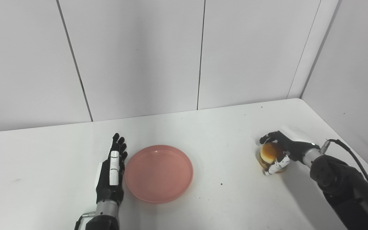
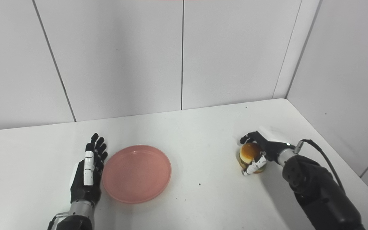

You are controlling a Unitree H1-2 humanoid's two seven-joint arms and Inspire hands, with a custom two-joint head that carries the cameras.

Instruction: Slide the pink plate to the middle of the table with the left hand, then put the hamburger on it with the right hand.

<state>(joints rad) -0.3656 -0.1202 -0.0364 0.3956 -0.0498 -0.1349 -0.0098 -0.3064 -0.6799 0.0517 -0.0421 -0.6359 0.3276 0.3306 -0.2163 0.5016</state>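
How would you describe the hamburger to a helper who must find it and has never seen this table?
On the white table, look toward its right side, near the corner wall. The hamburger sits there with the right hand wrapped around it. It is small, round and golden-brown, unlike the flat pink plate nearer the middle.

White table [image 1: 203, 127]: pink plate [image 1: 158, 173], hamburger [image 1: 269, 155]

Between the round pink plastic plate [image 1: 158, 172] and the brown-bunned hamburger [image 1: 269, 155] lies a bare stretch of white table [image 1: 225, 150], while the black left hand [image 1: 111, 174] flanks the plate's left rim and grey wall panels [image 1: 139, 54] close off the far edge
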